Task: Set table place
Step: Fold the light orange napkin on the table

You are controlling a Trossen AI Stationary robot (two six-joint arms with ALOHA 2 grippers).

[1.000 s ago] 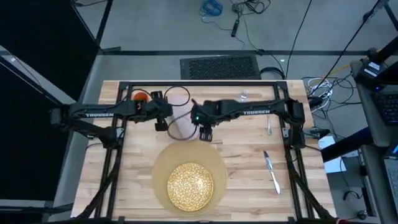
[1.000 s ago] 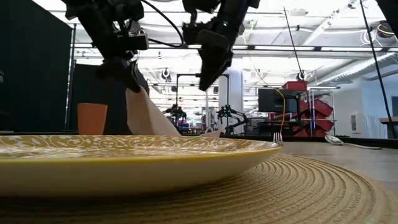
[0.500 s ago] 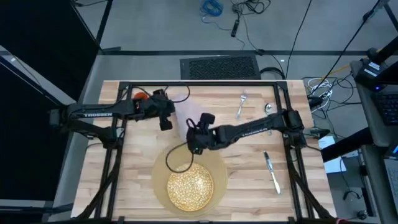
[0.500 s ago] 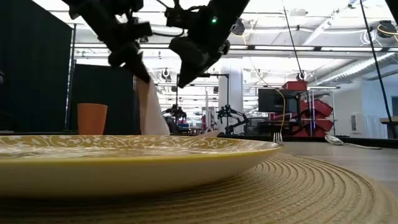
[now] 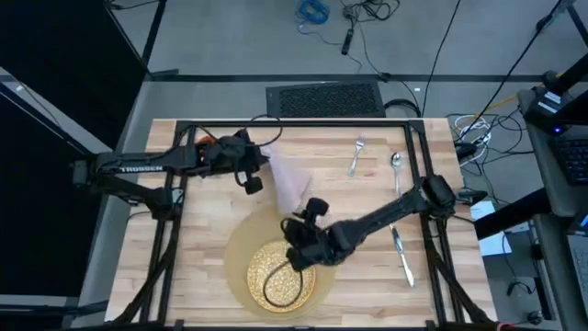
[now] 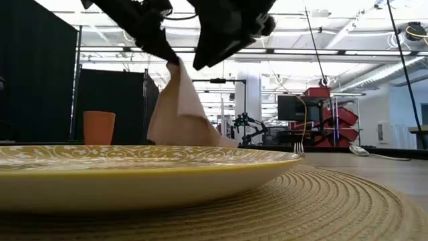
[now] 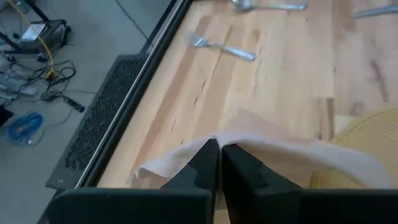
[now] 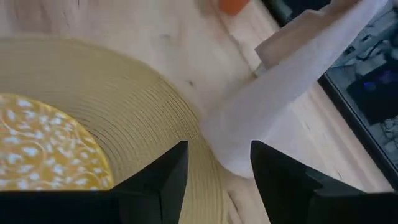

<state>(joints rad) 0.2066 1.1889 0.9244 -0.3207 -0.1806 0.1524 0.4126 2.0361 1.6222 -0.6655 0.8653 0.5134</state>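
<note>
The left gripper point(image 5: 256, 174) hangs beyond the mat point(image 5: 241, 241), its jaws clenched on one corner of the napkin point(image 5: 292, 180). The cloth droops from that pinch toward the mat, its low end resting on the worktop point(image 5: 367, 207) just beside the mat's far rim. In the low view the napkin point(image 6: 182, 110) hangs as a tall cone behind the plate point(image 6: 140, 175).

The right gripper point(image 5: 296, 241) hovers over the mat at the plate's point(image 5: 280, 273) far edge, jaws released and empty; its wrist view shows both fingers point(image 8: 155, 180) spread wide, with the mat point(image 8: 124, 118) and the napkin's point(image 8: 280, 106) end between them. A black cable loop lies over the plate.

The cup point(image 5: 209, 142) stands beyond the mat, close by the left arm. The fork point(image 5: 356, 156) and spoon point(image 5: 396, 169) lie well beyond the mat toward the right arm's side, and the knife point(image 5: 401, 254) lies beside the mat on that same side.
</note>
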